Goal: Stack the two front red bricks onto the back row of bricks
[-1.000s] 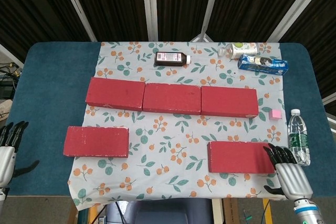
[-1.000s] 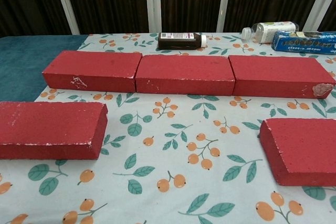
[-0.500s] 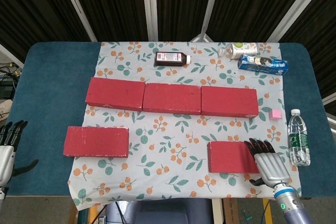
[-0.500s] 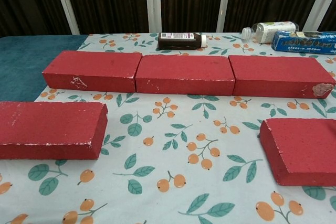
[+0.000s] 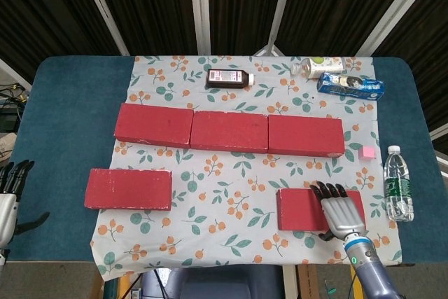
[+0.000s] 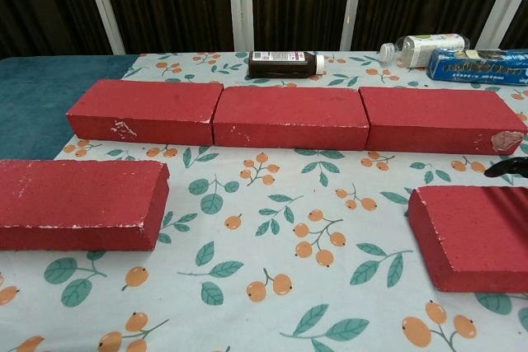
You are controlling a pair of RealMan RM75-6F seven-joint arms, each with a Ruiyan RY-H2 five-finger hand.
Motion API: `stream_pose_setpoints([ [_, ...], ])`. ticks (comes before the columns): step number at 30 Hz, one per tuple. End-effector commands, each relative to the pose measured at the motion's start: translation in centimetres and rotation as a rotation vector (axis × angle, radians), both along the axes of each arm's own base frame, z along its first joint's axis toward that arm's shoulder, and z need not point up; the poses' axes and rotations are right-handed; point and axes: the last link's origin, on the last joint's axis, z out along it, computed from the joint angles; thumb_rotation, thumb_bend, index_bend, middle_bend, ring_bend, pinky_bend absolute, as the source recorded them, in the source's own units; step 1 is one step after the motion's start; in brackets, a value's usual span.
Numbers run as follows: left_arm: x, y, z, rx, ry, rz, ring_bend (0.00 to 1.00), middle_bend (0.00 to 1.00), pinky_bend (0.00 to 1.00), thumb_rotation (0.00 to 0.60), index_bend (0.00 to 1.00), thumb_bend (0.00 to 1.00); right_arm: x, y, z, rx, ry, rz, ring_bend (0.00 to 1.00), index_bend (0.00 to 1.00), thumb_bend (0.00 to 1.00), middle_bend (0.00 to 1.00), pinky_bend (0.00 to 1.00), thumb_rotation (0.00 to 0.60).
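**Right robot hand over right front brick**

Right robot hand (image 5: 341,209) is hovering over or lying on the right brick (image 5: 306,209), fingers extended, grasping nothing; contact unclear. Left robot hand (image 5: 8,194) is hanging released at the surface (image 5: 63,103) edge. Left brick (image 5: 128,189) is sitting in front of the back row (image 5: 229,131), well apart.

There are five red bricks, three in the back row (image 5: 229,133) and two front bricks (image 5: 129,189), plus one brown bottle (image 5: 229,78), two clear bottles (image 5: 397,183), one blue packet (image 5: 350,86) and one little pink block (image 5: 366,153).
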Motion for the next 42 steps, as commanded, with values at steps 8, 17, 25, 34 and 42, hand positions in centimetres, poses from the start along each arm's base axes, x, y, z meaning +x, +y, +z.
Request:
stream_pose_setpoints([
  [8, 0.0, 0.1, -0.1, 0.001, 0.007, 0.005, 0.00, 0.06, 0.05, 0.600, 0.07, 0.00, 0.2, -1.1, -1.4, 0.012, 0.024, 0.000, 0.00, 0.00, 0.03, 0.00, 0.00, 0.600],
  [17, 0.0, 0.1, -0.4, -0.009, 0.012, 0.007, 0.00, 0.06, 0.05, 0.600, 0.07, 0.00, 0.1, -1.8, -1.8, 0.016, 0.050, -0.003, 0.00, 0.03, 0.03, 0.10, 0.00, 0.600],
  [25, 0.1, 0.1, -0.5, -0.015, 0.017, 0.008, 0.00, 0.06, 0.05, 0.600, 0.07, 0.00, -0.1, -1.9, -2.0, 0.022, 0.058, -0.004, 0.05, 0.30, 0.02, 0.27, 0.00, 0.600],
  [34, 0.1, 0.2, -0.6, -0.018, 0.015, 0.009, 0.00, 0.06, 0.05, 0.600, 0.07, 0.00, 0.3, -2.4, -1.6, -0.008, 0.050, 0.028, 0.11, 0.44, 0.02, 0.33, 0.00, 0.600],
  [42, 0.2, 0.7, -0.5, 0.007, 0.011, -0.019, 0.00, 0.06, 0.05, 0.600, 0.07, 0.00, 3.1, -4.2, 1.8, -0.077, 0.004, 0.082, 0.11, 0.47, 0.03, 0.33, 0.00, 0.600],
])
